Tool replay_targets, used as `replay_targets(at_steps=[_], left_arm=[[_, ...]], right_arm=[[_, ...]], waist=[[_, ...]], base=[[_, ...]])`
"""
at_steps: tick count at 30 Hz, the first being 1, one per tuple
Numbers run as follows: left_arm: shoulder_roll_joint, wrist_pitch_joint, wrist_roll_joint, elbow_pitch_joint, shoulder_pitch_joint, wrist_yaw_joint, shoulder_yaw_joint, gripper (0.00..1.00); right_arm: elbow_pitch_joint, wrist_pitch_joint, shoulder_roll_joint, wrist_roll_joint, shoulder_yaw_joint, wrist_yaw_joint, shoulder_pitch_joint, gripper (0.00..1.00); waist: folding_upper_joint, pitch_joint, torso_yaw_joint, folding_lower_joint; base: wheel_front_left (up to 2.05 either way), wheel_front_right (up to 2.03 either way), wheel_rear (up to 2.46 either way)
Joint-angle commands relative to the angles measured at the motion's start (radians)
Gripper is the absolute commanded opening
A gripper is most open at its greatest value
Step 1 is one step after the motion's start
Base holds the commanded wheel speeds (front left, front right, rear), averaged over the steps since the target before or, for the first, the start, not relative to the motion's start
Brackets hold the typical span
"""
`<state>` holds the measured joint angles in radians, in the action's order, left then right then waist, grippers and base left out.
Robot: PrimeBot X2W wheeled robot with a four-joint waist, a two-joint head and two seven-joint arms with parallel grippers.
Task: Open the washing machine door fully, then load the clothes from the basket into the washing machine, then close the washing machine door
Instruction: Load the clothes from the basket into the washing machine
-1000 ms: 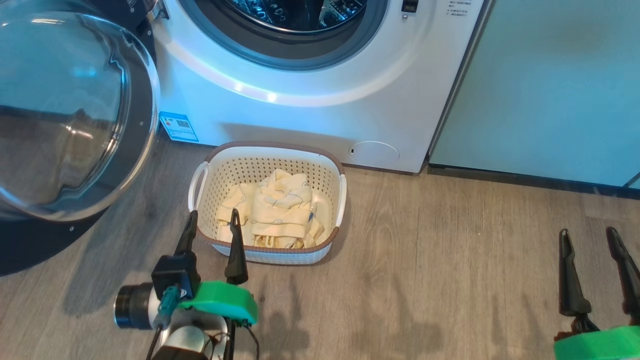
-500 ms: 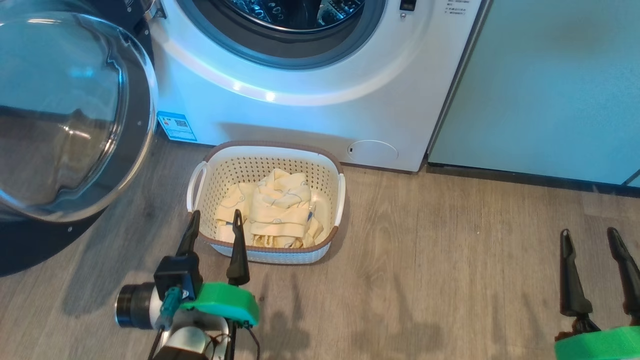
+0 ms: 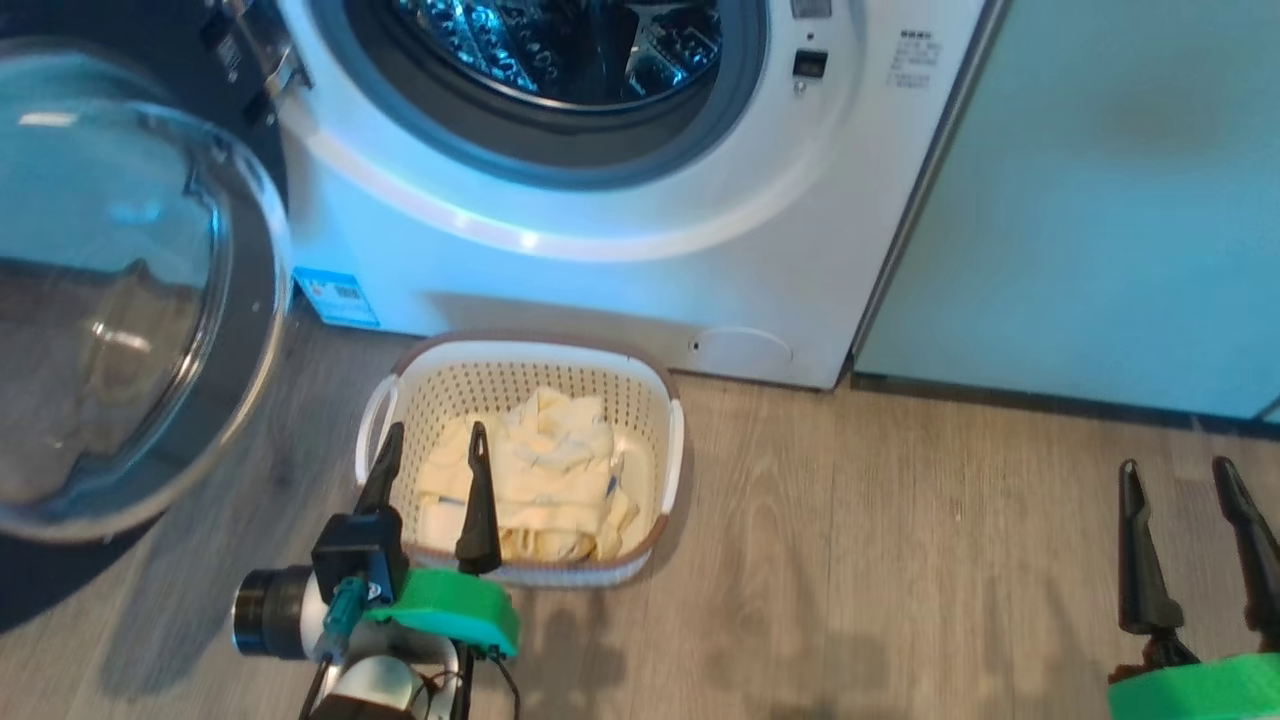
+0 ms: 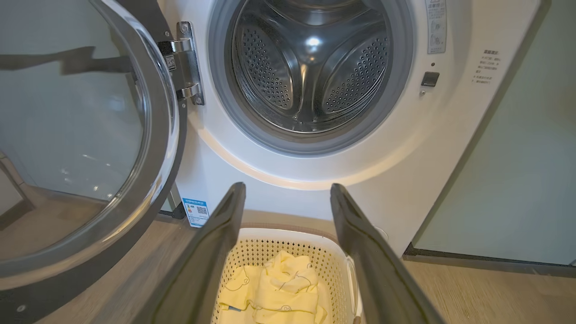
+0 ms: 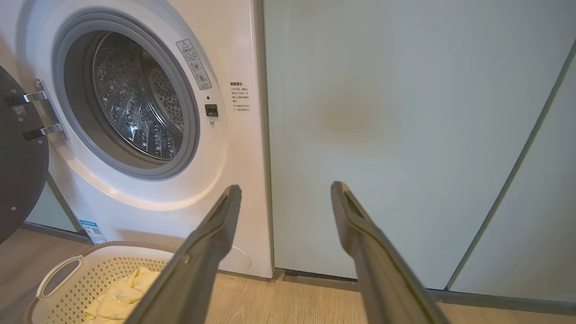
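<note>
In your head view, the washing machine (image 3: 640, 260) stands with its door (image 3: 130, 300) swung wide to the left, the glass bowl bulging toward you. The basket (image 3: 520, 350) sits on the floor (image 3: 850, 550) just in front of the machine, below the drum opening. The clothes (image 3: 550, 470) lie heaped inside it. Your left pincer (image 3: 436, 430) hangs over the basket's near left rim, fingers spread and empty, tips above the edge of the clothes. Your right pincer (image 3: 1175, 465) is at the lower right, well apart from the basket, also spread and empty. A pale green cabinet panel (image 3: 1100, 200) stands to the right of the machine.

In your left wrist view, the left pincer (image 4: 287, 186) shows its two fingers apart, with the basket (image 4: 288, 234) and the yellow clothes (image 4: 279, 288) between them. Above, the steel drum (image 4: 310, 67) is open to you, and the door (image 4: 157, 135) hangs from its hinge (image 4: 186, 63) on the left.

In your right wrist view, the right pincer (image 5: 285, 185) is spread, pointing at the seam between the washing machine (image 5: 225, 180) and the cabinet panel (image 5: 382, 135). The basket (image 5: 67, 270) with the clothes (image 5: 121, 292) sits in the lower left corner, and the door (image 5: 22, 180) edges in at far left.
</note>
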<state>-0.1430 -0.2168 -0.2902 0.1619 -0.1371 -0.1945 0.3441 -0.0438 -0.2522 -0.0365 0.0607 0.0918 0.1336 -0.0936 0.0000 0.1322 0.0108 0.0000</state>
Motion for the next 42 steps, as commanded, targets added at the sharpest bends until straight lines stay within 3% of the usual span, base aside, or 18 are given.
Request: replay_targets(at_steps=[1, 12, 29, 36, 42], left_arm=[[-0.019, -0.008, 0.010, -0.033, -0.040, -0.008, -0.033, 1.00], [-0.016, -0.014, 0.006, -0.034, -0.041, -0.014, -0.026, 1.00], [-0.014, -0.019, -0.001, -0.017, -0.054, -0.015, -0.010, 1.00], [-0.012, -0.019, -0.010, 0.014, -0.068, -0.008, -0.003, 1.00], [0.004, -0.016, -0.027, 0.087, -0.106, 0.024, 0.018, 1.00]], right_arm=[[-0.028, -0.010, -0.014, 0.006, -0.019, -0.003, 0.033, 1.00], [-0.027, -0.010, -0.014, 0.007, -0.025, -0.003, 0.036, 1.00], [-0.027, -0.010, -0.014, 0.010, -0.024, -0.003, 0.053, 1.00], [-0.030, -0.010, -0.014, 0.014, -0.026, -0.003, 0.064, 1.00], [-0.036, -0.010, -0.014, 0.020, -0.032, -0.003, 0.081, 1.00]], waist=[[0.0000, 0.000, 0.001, 0.0000], [0.0000, 0.006, 0.003, 0.0000], [0.0000, 0.030, 0.008, 0.0000], [0.0000, 0.052, 0.005, 0.0000], [0.0000, 0.088, -0.003, 0.0000]], base=[[2.12, -2.12, 0.00], [1.31, -1.30, 0.00], [0.07, -0.07, 0.00], [0.00, 0.00, 0.00], [0.00, 0.00, 0.00]])
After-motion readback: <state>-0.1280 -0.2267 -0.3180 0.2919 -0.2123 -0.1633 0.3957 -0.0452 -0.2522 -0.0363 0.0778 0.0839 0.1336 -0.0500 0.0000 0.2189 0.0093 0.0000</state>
